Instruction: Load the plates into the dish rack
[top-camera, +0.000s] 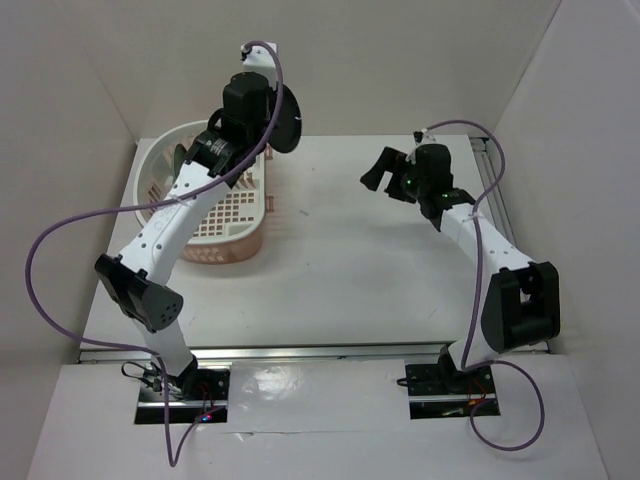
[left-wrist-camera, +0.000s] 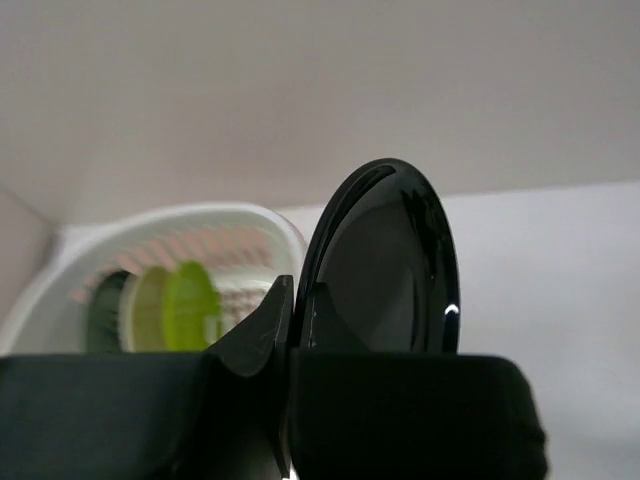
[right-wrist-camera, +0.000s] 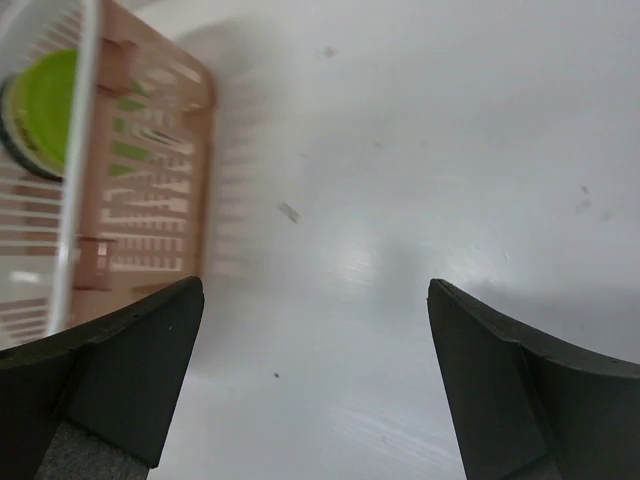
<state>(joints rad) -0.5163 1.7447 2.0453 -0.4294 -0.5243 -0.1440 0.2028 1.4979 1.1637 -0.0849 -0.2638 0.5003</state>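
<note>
A glossy black plate hangs on edge in the air, just past the far right corner of the dish rack. My left gripper is shut on its lower rim. In the left wrist view the white rack rim lies below and behind, and several plates stand upright inside it. Among them are a lime green plate and a paler one. My right gripper hangs open over bare table to the right of the rack, with nothing between its fingers.
The rack's pinkish-tan base tray and the lime green plate show at the left of the right wrist view. White walls close in the table at the back and on both sides. Purple cables loop off each arm.
</note>
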